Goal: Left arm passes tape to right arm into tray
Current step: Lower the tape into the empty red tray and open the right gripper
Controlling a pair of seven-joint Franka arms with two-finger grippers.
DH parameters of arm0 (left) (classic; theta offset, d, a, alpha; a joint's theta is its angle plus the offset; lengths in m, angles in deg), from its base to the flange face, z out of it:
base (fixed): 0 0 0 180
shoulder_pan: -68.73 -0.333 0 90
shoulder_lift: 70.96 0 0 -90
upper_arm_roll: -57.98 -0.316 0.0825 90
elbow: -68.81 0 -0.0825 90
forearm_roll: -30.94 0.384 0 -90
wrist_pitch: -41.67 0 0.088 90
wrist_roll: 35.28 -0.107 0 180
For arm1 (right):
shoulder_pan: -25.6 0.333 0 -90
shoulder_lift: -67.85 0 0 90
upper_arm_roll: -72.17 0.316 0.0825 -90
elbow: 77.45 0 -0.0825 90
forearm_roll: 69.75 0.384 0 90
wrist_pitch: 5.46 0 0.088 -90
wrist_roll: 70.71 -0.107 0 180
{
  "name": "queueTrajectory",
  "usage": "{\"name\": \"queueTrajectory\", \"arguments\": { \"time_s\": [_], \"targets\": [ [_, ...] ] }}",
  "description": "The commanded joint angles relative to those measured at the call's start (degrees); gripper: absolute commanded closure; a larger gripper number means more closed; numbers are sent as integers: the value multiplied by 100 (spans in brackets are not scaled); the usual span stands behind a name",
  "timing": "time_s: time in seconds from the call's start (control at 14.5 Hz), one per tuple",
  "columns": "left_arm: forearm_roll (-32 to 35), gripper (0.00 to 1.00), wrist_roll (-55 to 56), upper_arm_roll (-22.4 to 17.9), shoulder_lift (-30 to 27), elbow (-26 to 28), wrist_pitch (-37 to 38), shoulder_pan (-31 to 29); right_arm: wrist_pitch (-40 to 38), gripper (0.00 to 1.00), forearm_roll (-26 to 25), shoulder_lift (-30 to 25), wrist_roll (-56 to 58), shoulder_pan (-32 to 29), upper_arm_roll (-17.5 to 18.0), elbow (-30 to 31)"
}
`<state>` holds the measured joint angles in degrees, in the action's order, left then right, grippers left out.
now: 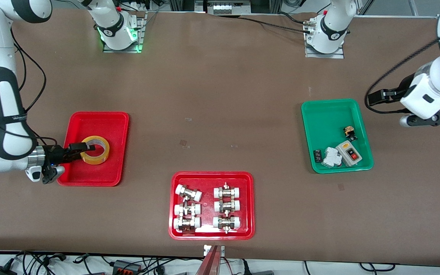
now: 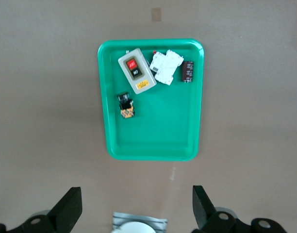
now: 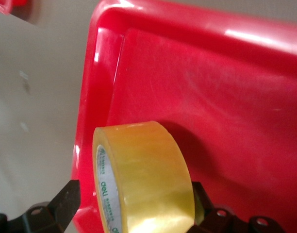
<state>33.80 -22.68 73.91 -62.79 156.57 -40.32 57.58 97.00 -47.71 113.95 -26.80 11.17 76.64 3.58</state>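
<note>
The yellow tape [image 1: 100, 157] lies in the plain red tray [image 1: 97, 124] at the right arm's end of the table. My right gripper [image 1: 79, 147] reaches in over the tray's edge, and its fingers stand open on either side of the roll. In the right wrist view a gap shows between one finger [image 3: 68, 196] and the tape [image 3: 148, 179], with the tray [image 3: 211, 97] underneath. My left gripper [image 1: 432, 119] hangs open and empty over the bare table beside the green tray, its fingers [image 2: 71, 206] wide apart.
A green tray [image 1: 330, 114] with a switch box and small electrical parts sits at the left arm's end. Nearer the front camera, mid-table, a wider red tray [image 1: 211, 176] holds several pipe fittings. Cables trail along the table's front edge.
</note>
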Motion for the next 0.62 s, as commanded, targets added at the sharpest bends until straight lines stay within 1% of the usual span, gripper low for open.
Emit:
{"name": "queueTrajectory", "arguments": {
  "time_s": [0.0,0.07,0.21,0.34,0.48,0.55],
  "targets": [
    [-128,0,226,69,-140,109,34,-72,282,0,-856,-478,-22,352,-8,71],
    [-128,0,226,69,-140,109,25,-72,326,0,-1112,-680,-75,449,-8,71],
    [-276,0,235,60,-140,135,16,-98,274,0,-1333,-1058,-529,607,-43,71],
    [-356,0,217,60,-140,136,7,-177,221,0,-1640,-1383,-1031,617,-34,71],
    [-339,0,52,60,-140,144,-37,-195,-58,0,-1668,-1656,-1724,625,-25,71],
    [-339,0,-150,60,-131,144,-115,-325,-234,0,-1668,-1823,-2171,625,-17,62]
  ]
}}
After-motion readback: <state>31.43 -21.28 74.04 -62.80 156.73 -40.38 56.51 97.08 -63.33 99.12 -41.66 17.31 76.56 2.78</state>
